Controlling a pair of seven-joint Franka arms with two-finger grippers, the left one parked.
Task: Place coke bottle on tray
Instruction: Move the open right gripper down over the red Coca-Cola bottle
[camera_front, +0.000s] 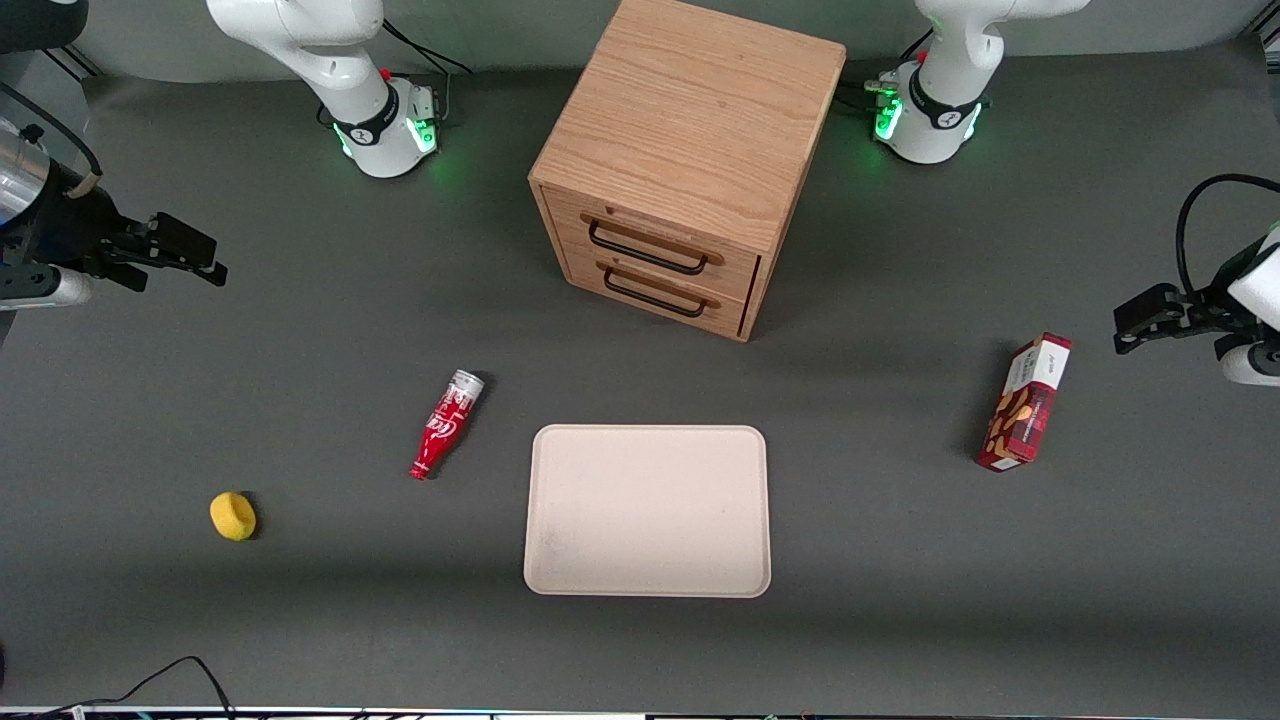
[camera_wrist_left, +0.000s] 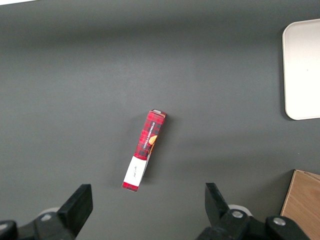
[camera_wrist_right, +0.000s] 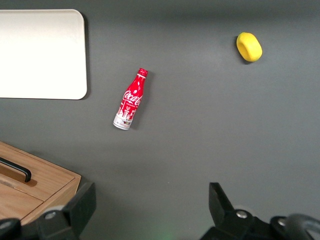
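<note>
red and slim, the coke bottle (camera_front: 446, 425) lies on its side on the grey desk (camera_front: 300, 620), just beside the tray (camera_front: 648, 511) but not touching it, its cap pointing toward the front camera and its silver base toward the wooden cabinet (camera_front: 680, 160). the end effector (camera_front: 180, 252) hangs well apart from the bottle, toward the working arm's end of the desk, with its fingers spread wide and nothing between them.

the main risk is that the bottle is round and lying down, so a finger touching it off-centre could roll it away, possibly toward the yellow lemon (camera_front: 233, 516). it also lies at a slant, so a grip not turned to match would likely slip along the tapering neck. whether the tray's low rim would catch the bottle on release is hard to judge from here.
</note>
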